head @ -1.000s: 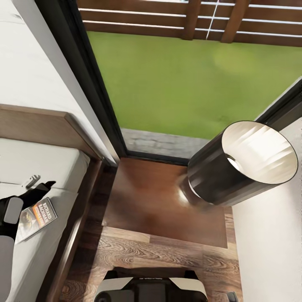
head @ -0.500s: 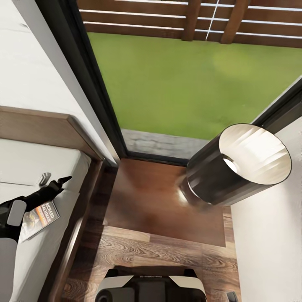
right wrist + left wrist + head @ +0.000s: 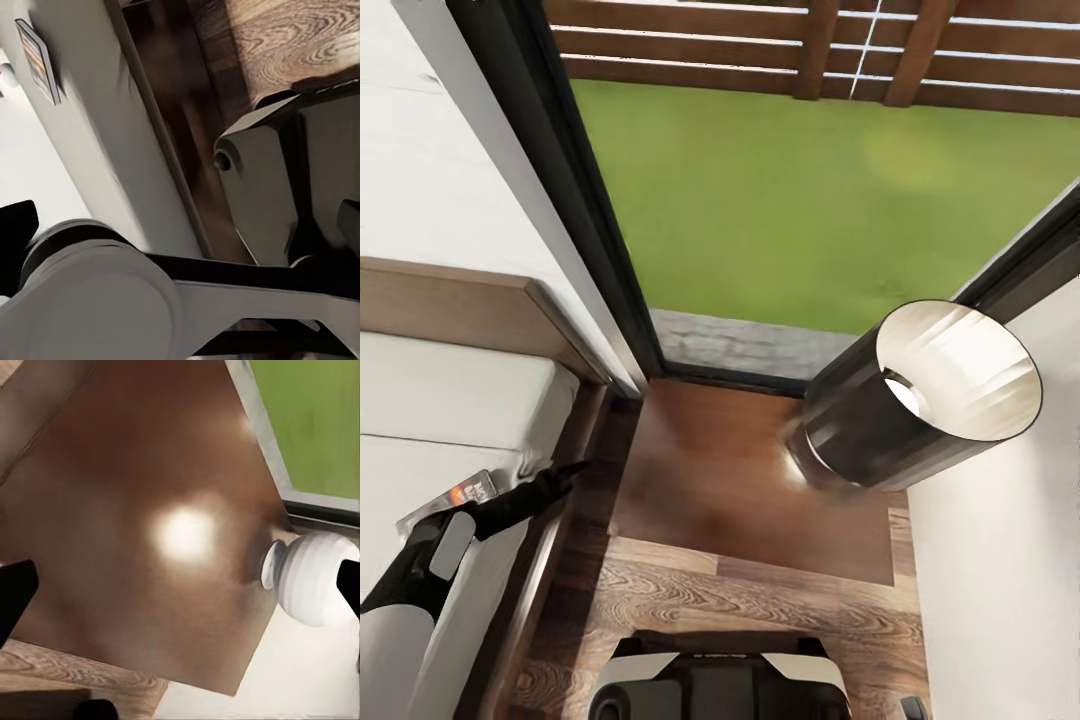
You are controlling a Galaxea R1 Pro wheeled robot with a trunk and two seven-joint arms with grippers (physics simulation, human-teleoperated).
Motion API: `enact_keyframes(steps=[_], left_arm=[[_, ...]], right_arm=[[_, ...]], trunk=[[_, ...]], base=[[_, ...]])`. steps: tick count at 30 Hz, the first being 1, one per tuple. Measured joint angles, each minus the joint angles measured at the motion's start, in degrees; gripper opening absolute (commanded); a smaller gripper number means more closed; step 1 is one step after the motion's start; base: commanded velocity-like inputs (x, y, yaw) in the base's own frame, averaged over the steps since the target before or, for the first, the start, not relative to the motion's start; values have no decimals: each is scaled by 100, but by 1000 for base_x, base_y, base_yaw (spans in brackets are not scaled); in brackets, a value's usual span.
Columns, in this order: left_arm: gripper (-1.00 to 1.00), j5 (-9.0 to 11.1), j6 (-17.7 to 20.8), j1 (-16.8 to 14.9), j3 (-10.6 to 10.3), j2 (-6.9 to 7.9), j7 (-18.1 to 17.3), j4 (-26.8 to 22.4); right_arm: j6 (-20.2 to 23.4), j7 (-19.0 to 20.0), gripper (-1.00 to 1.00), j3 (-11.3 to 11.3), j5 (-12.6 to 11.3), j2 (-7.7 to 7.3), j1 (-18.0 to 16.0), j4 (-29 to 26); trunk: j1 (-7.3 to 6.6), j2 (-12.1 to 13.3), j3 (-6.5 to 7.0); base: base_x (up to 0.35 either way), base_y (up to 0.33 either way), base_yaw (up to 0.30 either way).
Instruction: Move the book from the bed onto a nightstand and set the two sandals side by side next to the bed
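Fingers (image 3: 13,598) of the left gripper (image 3: 565,473) stood apart, empty, at lower left near the book (image 3: 455,495) (probably light, thin, slippery; best pinched by an edge).

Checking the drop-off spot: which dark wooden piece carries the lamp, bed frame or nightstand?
The nightstand, the glossy top by the window, carries the lamp; the bed frame holds a grey mattress.

No lettering on the book (image 3: 455,497) can be read.
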Motion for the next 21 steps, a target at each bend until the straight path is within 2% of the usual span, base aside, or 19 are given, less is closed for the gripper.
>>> enact_keyframes(steps=[5, 10, 14, 17, 21], left_arm=[[100, -1, -135, 187, -67, -51, -171, 4], [100, -20, -169, 553, -137, -46, -764, 4], [100, -27, -331, 799, -191, -45, -1019, 16], [100, -24, -513, 974, -387, -45, -1147, 24], [100, -27, -635, 1162, -743, -52, -1528, 30]], right_arm=[[-2, 0, 100, 0, 0, 0, -1, 0], [-2, 0, 100, 0, -3, 0, 0, 0], [-2, 1, 100, 0, -4, 0, -1, 0], [0, 0, 100, 0, -1, 0, 0, 0], [-2, 0, 100, 0, -1, 0, 0, 0]], trunk=[[-110, 201, 90], [-220, 401, 180], [-308, 562, 252], [-374, 682, 306], [-462, 843, 378]], base=[[0, 0, 0], [0, 0, 0], [0, 0, 0], [0, 0, 0], [0, 0, 0]])
